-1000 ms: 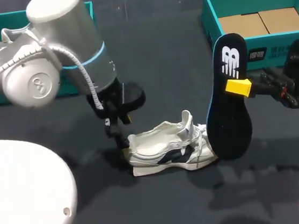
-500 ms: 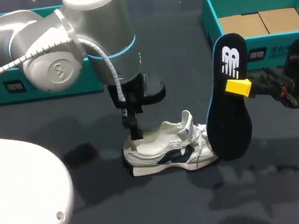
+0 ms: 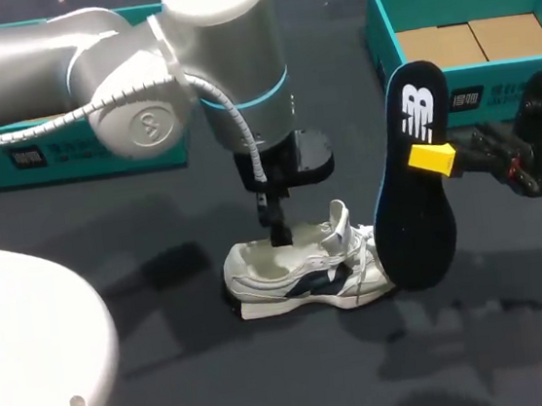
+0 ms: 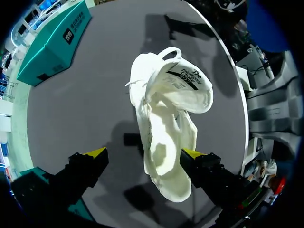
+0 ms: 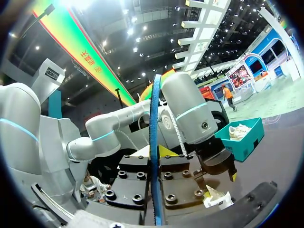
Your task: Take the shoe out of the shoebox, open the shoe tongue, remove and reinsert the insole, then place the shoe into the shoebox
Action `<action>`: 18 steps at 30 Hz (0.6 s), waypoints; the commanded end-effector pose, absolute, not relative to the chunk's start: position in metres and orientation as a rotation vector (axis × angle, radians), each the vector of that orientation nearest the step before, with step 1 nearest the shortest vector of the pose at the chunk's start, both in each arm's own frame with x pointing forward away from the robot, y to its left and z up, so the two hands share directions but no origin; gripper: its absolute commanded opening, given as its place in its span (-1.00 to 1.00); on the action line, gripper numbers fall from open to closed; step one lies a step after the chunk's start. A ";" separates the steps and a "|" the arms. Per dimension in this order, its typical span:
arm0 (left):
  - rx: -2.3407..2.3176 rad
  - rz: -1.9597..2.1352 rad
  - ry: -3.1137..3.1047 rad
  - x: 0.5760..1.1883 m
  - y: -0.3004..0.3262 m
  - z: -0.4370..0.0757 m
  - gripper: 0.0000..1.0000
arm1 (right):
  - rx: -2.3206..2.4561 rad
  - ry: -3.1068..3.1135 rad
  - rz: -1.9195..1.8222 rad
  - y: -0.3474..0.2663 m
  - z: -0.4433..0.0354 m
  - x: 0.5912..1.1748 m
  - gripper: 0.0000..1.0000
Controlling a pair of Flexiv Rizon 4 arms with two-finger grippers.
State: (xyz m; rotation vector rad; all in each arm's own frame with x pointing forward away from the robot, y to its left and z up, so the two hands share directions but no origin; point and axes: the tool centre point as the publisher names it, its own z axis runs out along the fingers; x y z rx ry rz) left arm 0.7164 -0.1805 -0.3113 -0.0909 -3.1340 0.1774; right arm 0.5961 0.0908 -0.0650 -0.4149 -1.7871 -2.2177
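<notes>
Your shoe (image 3: 299, 273) lay on its sole near the middle of the counter (image 3: 368, 368), a little toward 6 o'clock, with its heel at 9 o'clock and its toe at 3 o'clock. Its tongue (image 3: 338, 225) stood up from the open mouth. Your left arm (image 3: 138, 71) came in from 9 o'clock and held the left claw (image 3: 276, 230) just over the heel end of the shoe's opening. From the left wrist camera, the left claw (image 4: 144, 153) had its yellow-tipped fingers (image 4: 95, 153) spread wide. The white shoe (image 4: 166, 123) lay beneath and between them, and neither finger pressed on it. Your right claw (image 3: 432, 158) reached in from 3 o'clock and was clamped on the dark insole (image 3: 414, 182) about midway along its length. The insole stood nearly upright, with its logo end at 12 o'clock and its lower end down beside the shoe's toe. You could not tell from here whether that end touched the shoe. The right wrist camera showed the insole (image 5: 155, 156) edge-on, squeezed between the right claw's (image 5: 155, 166) two finger blocks. The teal shoebox (image 3: 383, 24) sat open at 1 o'clock on the counter with brown cardboard sheets (image 3: 473, 41) on its floor. A second teal box (image 3: 79, 151) sat at 10 o'clock, partly behind your left arm.
</notes>
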 end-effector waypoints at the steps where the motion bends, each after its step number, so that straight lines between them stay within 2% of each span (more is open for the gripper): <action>1: -0.077 0.159 -3.153 0.716 -0.192 -0.329 1.00 | -0.420 -1.790 -2.219 0.091 -0.065 0.594 -1.00; 18: -0.089 0.199 -3.161 0.714 -0.198 -0.354 1.00 | -0.420 -1.790 -2.219 0.091 -0.065 0.594 -1.00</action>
